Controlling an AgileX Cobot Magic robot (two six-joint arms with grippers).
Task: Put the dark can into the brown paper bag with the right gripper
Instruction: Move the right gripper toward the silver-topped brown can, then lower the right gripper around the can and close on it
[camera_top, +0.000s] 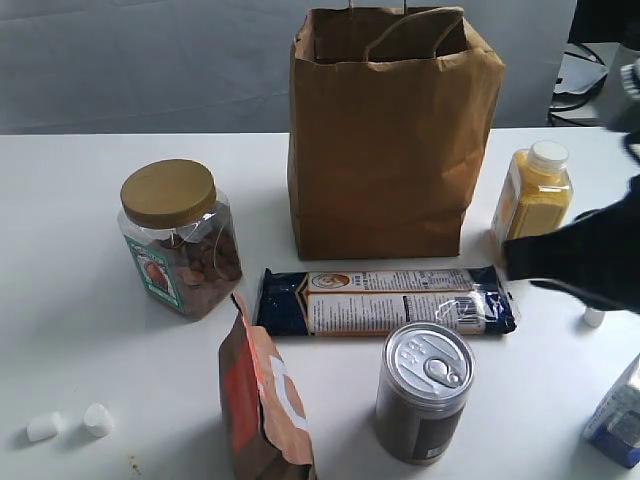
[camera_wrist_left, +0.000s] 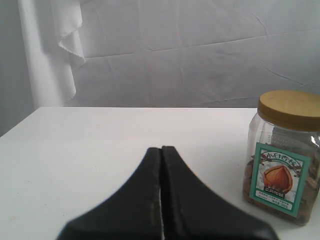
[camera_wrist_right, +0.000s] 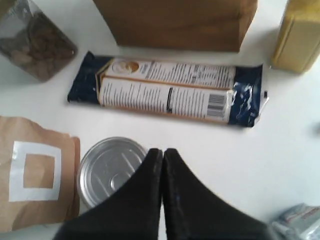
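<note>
Moving towards the upright dark can (camera_wrist_right: 107, 167), the right gripper (camera_wrist_right: 162, 151) is pinched together and empty, needing to spread before grasping it.

No text readable: nut jar label (camera_wrist_left: 278, 179), packet print (camera_wrist_right: 165, 90) blurred.

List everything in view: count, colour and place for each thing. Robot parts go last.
brown paper bag: one, kraft brown, upright at the back centre
nut jar: one, clear with gold lid, left of the bag
yellow bottle: one, white cap, right of the bag
packet: one, dark blue, flat in front of the bag
dark can: one, silver lid, upright, nearer the camera than the packet
torn pouch: one, brown and orange, left of the can
white lumps: two, near left
carton: one, blue and white, near right edge
table: one, white
left hand: black, shut, beside the jar
right hand: black, shut, right of the can
</note>
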